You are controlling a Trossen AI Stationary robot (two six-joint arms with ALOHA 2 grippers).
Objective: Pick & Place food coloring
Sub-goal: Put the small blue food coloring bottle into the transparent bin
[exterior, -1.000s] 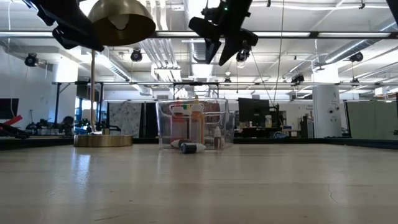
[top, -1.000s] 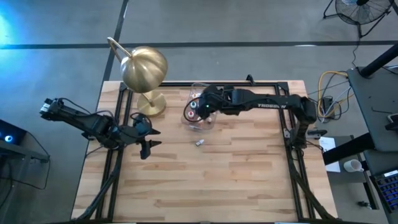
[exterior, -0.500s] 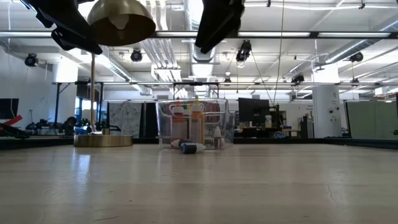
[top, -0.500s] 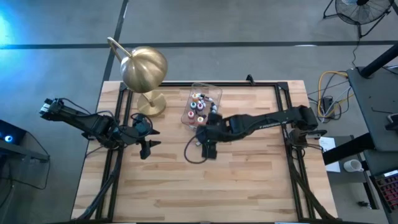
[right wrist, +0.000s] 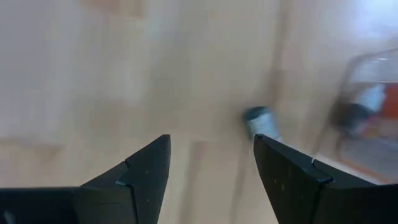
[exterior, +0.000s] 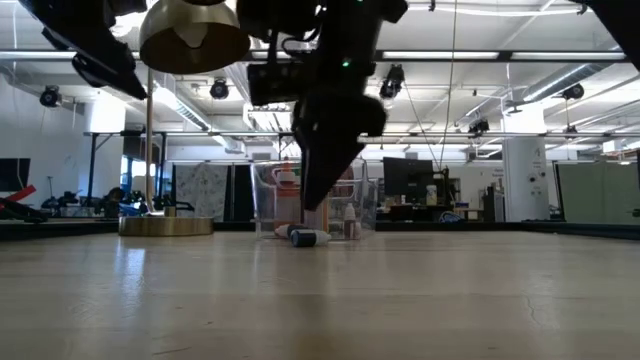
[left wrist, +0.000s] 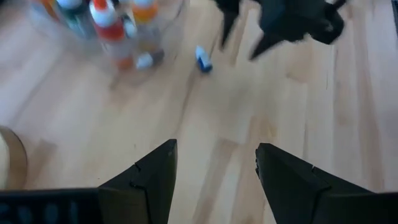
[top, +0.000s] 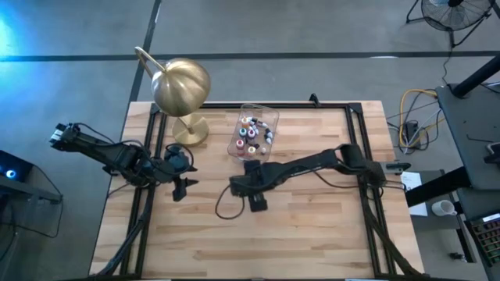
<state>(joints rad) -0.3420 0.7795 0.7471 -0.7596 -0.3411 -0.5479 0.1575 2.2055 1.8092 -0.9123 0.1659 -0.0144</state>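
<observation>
Counted: one clear tub [top: 253, 133] holding roughly a dozen food coloring bottles [top: 250, 131], one stray bottle [left wrist: 203, 60] lying just beside the tub, one brass lamp [top: 182, 86], two grippers.

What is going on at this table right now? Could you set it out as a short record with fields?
Loose bottle: one small food coloring bottle lying on its side on the wooden table, just outside the tub
Tub: clear plastic tub holding the other bottles
Right gripper: open, empty, low over the table near the loose bottle
Left gripper: open, empty, waiting at the table's left side
Lamp: brass dome lamp, standing at the far left corner
</observation>
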